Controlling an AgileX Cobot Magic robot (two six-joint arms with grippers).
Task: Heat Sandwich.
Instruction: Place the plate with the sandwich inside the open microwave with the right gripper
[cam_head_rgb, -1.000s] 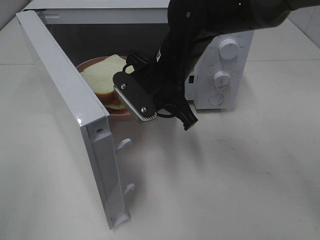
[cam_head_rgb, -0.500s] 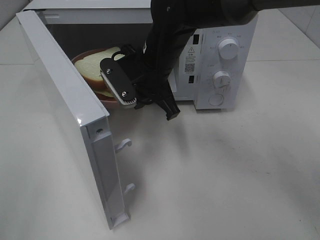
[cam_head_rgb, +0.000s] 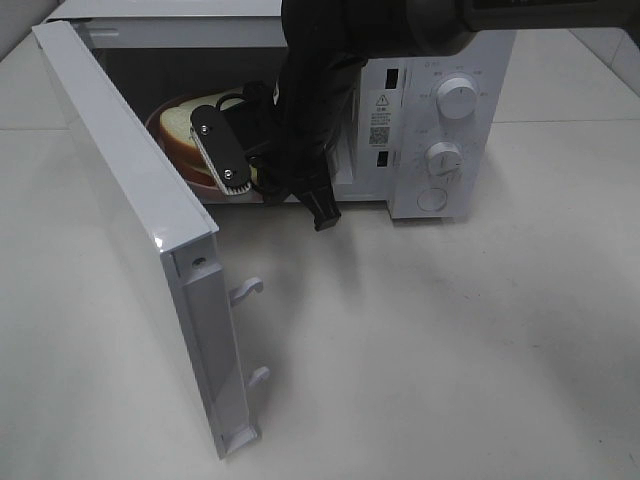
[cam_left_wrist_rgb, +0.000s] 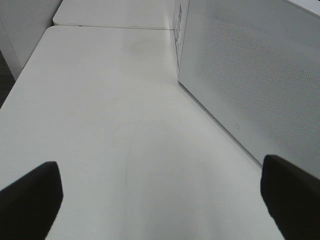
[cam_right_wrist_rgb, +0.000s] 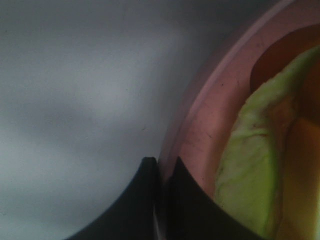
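The sandwich (cam_head_rgb: 177, 126), white bread with green filling, lies on a round pink plate (cam_head_rgb: 153, 119) inside the open microwave (cam_head_rgb: 440, 110). My right gripper (cam_head_rgb: 211, 166) reaches into the cavity and is shut on the plate's near rim. In the right wrist view its fingertips (cam_right_wrist_rgb: 150, 175) pinch the pink plate rim (cam_right_wrist_rgb: 210, 110), with the sandwich's green filling (cam_right_wrist_rgb: 250, 170) just beyond. My left gripper (cam_left_wrist_rgb: 160, 200) is open and empty over the bare table, beside the microwave door's outer face (cam_left_wrist_rgb: 250, 75). It does not show in the exterior high view.
The microwave door (cam_head_rgb: 130, 200) swings wide open toward the front left, its latch hooks (cam_head_rgb: 247, 289) sticking out. The control panel with dials (cam_head_rgb: 457, 98) is on the right. The white table (cam_head_rgb: 450, 340) spreads in front.
My right gripper has carried the plate with the sandwich to the left and deeper into the microwave cavity; it was at the opening one second ago.
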